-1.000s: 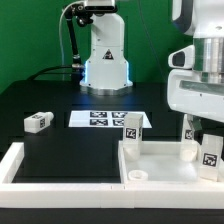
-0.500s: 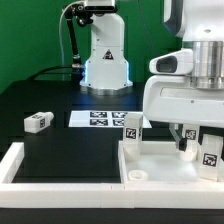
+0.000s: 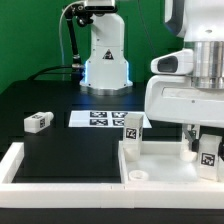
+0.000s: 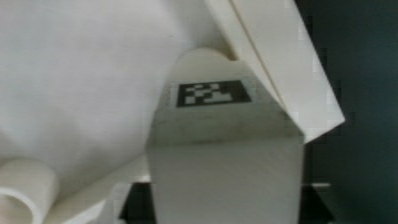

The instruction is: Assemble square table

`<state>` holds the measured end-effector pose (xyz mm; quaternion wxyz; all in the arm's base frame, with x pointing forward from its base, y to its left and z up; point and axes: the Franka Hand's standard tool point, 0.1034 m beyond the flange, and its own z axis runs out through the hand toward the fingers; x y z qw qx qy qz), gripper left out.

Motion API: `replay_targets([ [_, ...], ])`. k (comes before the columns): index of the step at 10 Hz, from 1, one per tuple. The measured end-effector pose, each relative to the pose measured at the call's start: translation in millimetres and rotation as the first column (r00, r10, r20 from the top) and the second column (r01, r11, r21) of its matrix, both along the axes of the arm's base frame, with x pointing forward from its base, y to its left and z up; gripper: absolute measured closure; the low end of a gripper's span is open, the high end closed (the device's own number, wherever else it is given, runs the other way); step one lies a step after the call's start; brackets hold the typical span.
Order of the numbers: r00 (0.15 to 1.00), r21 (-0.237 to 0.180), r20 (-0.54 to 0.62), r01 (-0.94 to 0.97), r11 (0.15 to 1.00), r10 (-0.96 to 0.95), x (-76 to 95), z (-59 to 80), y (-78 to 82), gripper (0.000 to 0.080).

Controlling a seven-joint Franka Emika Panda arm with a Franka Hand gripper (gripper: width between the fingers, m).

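White plastic square panel lies at the lower right of the exterior view, with the gripper low over its right end.

From my station I see the arm's bulky white housing filling the exterior view's right. Between the fingers a tagged leg block stands upright at the panel's right edge. The jaws are closed on this block. The wrist view is close and blurred, showing a tagged white block between the black finger pads, with dark table at right. A second leg block stands at the panel's far left corner. A third leg block lies alone on the black surface at the exterior view's left. The marker board lies flat at centre.
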<state>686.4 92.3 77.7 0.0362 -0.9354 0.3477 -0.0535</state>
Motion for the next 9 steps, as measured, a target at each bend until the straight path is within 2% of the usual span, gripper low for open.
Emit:
replay_targets([
  [2, 0.994, 0.011, -0.006, 0.105, 0.994, -0.105, -0.6, -0.4, -1.6, 0.0511],
  [3, 0.957, 0.027, -0.021, 0.291, 0.956, -0.290, -3.3, -1.0, -2.9, 0.0511],
  [4, 0.896, 0.050, -0.036, 0.444, 0.894, -0.443, -5.8, -1.6, -3.7, 0.0511],
  [5, 0.793, 0.094, -0.060, 0.609, 0.787, -0.607, -9.7, -2.4, -4.4, 0.0511],
  [6, 0.723, 0.136, -0.083, 0.690, 0.711, -0.686, -13.7, -1.9, -6.8, 0.0511],
  [7, 0.682, 0.154, -0.121, 0.730, 0.666, -0.721, -13.9, -2.6, -10.8, 0.0511],
  [9, 0.605, 0.153, -0.145, 0.795, 0.587, -0.783, -14.9, -3.1, -9.3, 0.0511],
])
